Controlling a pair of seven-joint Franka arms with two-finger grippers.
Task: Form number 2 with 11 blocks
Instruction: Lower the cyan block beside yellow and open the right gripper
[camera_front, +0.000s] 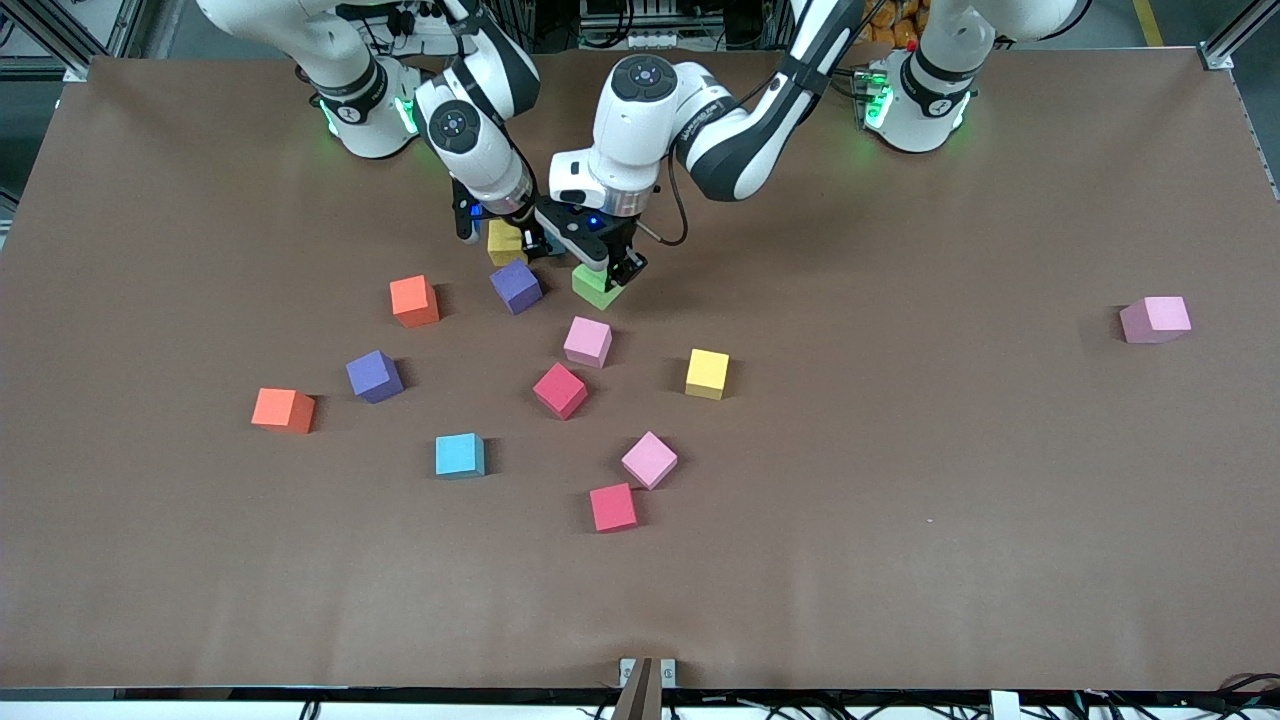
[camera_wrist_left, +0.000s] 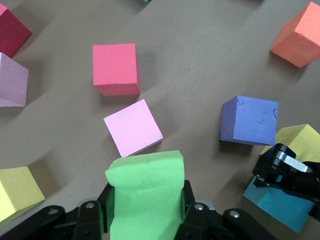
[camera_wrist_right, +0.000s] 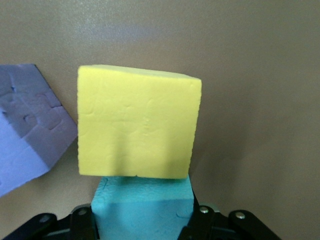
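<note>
The blocks lay scattered, no digit formed. One green block (camera_wrist_left: 145, 192) sat squeezed between the fingers (camera_wrist_left: 194, 220) of my left gripper (camera_front: 612, 272), well above the table (camera_front: 900, 500). My right gripper (camera_front: 520, 240) pinched a teal block (camera_wrist_right: 142, 207) in narrow fingers (camera_wrist_right: 82, 222), its face touching a yellow block (camera_front: 503, 242).

Taking the green block as my landmark: the yellow block stood toward the right arm's end of it, and a purple block (camera_front: 516, 286) stood close beside it on that same end. A pink block (camera_front: 587, 341) lay just nearer the front camera, a red one (camera_front: 560, 390) nearer still. A second yellow block (camera_front: 707, 373) lay nearer the camera, toward the left arm's end. An orange block (camera_front: 414, 300) stood further toward the right arm's end. A lone pink block (camera_front: 1155, 319) sat well apart near the left arm's end.
</note>
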